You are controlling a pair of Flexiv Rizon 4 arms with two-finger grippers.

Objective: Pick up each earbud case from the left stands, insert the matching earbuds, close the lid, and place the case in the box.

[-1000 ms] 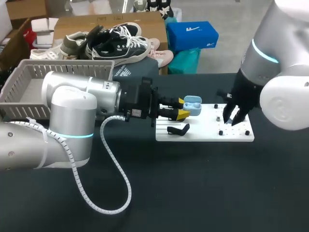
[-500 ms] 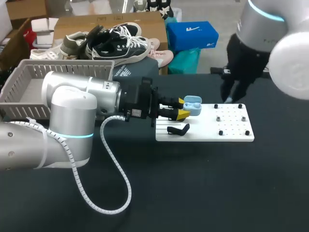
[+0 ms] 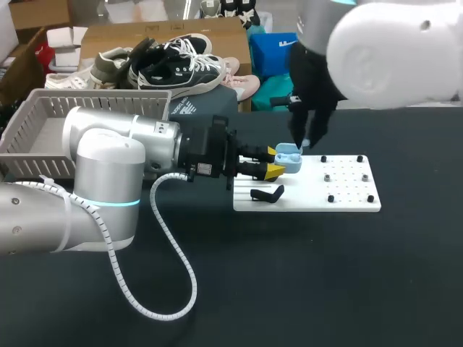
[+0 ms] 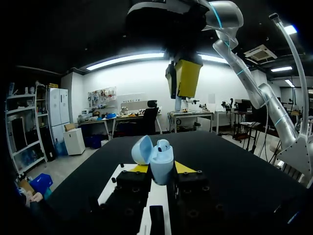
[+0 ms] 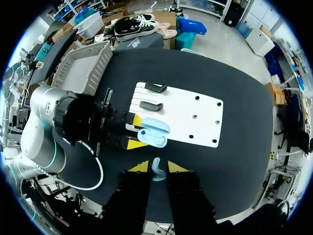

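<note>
The left hand (image 3: 274, 162) was clamped on the open blue case (image 3: 288, 154) (lid tipped back), holding it well above the desk (image 3: 289, 275) at the left edge of the white board (image 3: 340, 191). The right hand (image 5: 157, 166) hung over the case, pinching a small earbud (image 5: 156, 175) between its fingers.

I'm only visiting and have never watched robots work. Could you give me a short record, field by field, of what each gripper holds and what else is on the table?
Left gripper: shut on a light blue plastic earbud case, lid open
Right gripper: shut on a small light blue earbud, above the open case
White flat board: under the case, carrying a black stand
Grey plastic basket: on the table beside the left arm, away from the board
</note>
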